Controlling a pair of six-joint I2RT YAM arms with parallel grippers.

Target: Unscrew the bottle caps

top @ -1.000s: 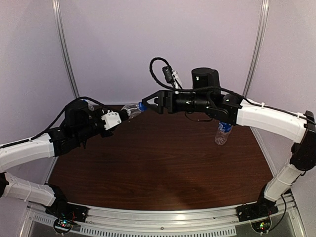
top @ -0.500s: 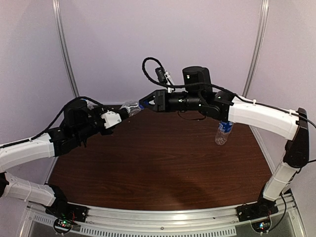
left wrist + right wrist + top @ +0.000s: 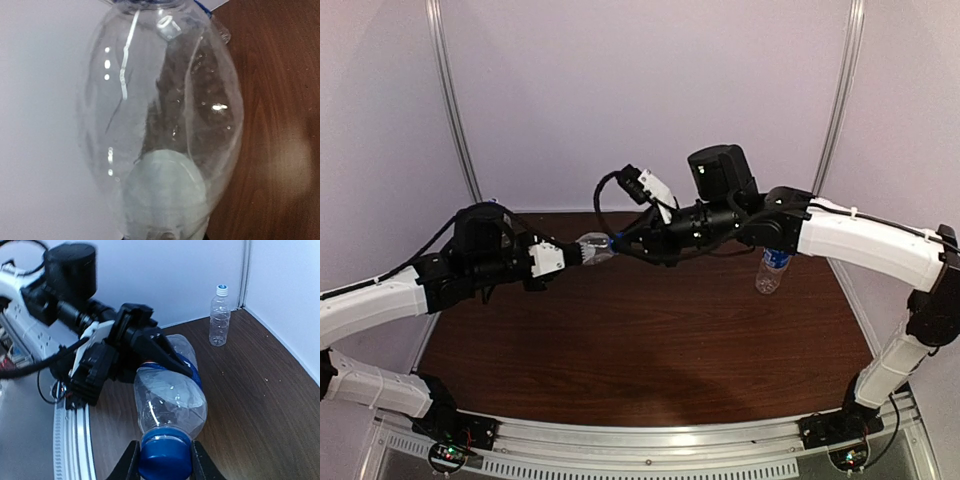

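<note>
1. The left hand [image 3: 575, 252] is clamped around the body of a clear bottle [image 3: 172, 400], holding it sideways in the air above the far middle of the desk [image 3: 650, 340].
2. The dark blue cap [image 3: 165, 456] on that bottle points right. The right hand [image 3: 620, 243] is closed on it, one finger pressed to each side.
3. A second bottle [image 3: 772, 270] with a blue label stands upright at the far right, well apart.
4. A third bottle [image 3: 219, 315] stands upright at a far corner of the desk.
</note>
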